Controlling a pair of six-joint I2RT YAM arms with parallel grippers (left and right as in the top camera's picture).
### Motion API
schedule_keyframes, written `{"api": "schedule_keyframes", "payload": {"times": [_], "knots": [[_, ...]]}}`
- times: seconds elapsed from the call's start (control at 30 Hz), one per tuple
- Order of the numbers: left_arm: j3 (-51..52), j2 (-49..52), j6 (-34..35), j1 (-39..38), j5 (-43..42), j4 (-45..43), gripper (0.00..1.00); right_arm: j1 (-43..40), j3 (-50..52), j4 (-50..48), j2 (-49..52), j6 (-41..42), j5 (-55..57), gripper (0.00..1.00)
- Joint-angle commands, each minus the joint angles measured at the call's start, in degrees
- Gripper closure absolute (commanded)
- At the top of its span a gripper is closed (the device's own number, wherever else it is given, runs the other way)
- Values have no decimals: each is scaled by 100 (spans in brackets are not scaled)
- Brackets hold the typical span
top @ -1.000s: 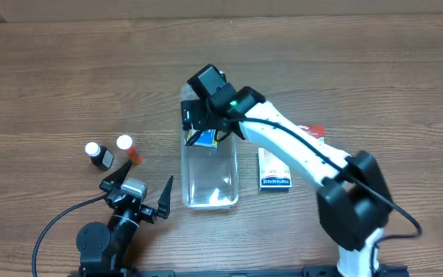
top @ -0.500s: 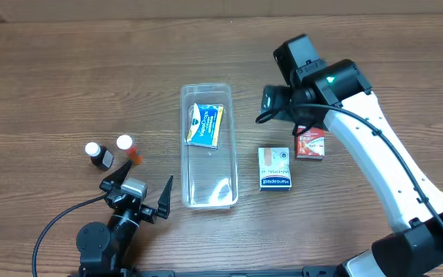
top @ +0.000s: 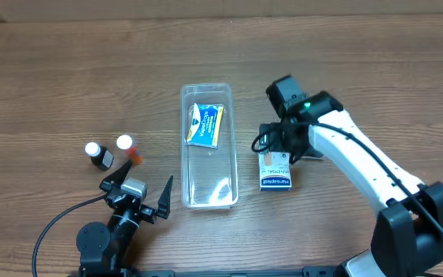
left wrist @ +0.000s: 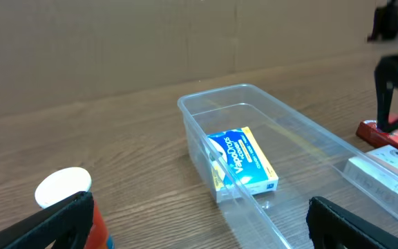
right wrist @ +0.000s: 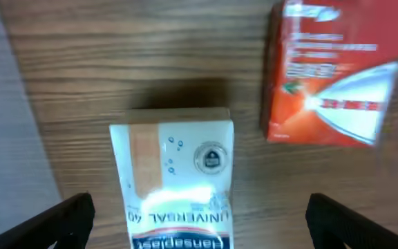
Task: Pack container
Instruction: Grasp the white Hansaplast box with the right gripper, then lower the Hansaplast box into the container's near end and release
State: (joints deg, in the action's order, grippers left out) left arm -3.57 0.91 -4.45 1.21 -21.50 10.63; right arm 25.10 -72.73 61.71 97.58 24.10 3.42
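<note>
The clear container lies lengthwise at mid table and holds a blue and yellow box at its far end. Both also show in the left wrist view, the container and the box. A white plaster box lies right of the container. A red box lies beside it, mostly hidden under the right arm in the overhead view. My right gripper is open and empty, right above the white plaster box. My left gripper is open and empty near the front edge.
Two small white-capped bottles stand left of the container, one black and one orange. The orange bottle is close to my left gripper's left finger. The table is brown wood.
My right gripper left the blue and yellow box in the container, swung right over the red box, then came back to hover over the white plaster box. The left arm has not moved.
</note>
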Motion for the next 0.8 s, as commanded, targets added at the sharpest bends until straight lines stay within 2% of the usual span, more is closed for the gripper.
{"api": "schedule_keyframes", "payload": {"times": [0.0,0.1,0.23,0.53,0.63,0.67,0.7,0.77], "knots": [[20,-55,79,-22,-61,-22,0,-33,369,-310,-7,-205,-221,0],[20,-55,76,-22,-61,-22,0,-33,570,-487,-4,-243,-284,0],[20,-55,79,-22,-61,-22,0,-31,885,-693,0,-686,-1150,0],[20,-55,76,-22,-61,-22,0,-39,1515,-1202,116,-452,-1058,0],[20,-55,79,-22,-61,-22,0,-37,1567,-1274,125,-282,-960,11],[20,-55,79,-22,-61,-22,0,-37,1565,-1303,122,-238,-885,18],[20,-55,79,-22,-61,-22,0,-37,1534,-1309,122,-131,-761,29],[20,-55,76,-22,-61,-22,0,-37,1482,-1298,120,-133,-695,32]]}}
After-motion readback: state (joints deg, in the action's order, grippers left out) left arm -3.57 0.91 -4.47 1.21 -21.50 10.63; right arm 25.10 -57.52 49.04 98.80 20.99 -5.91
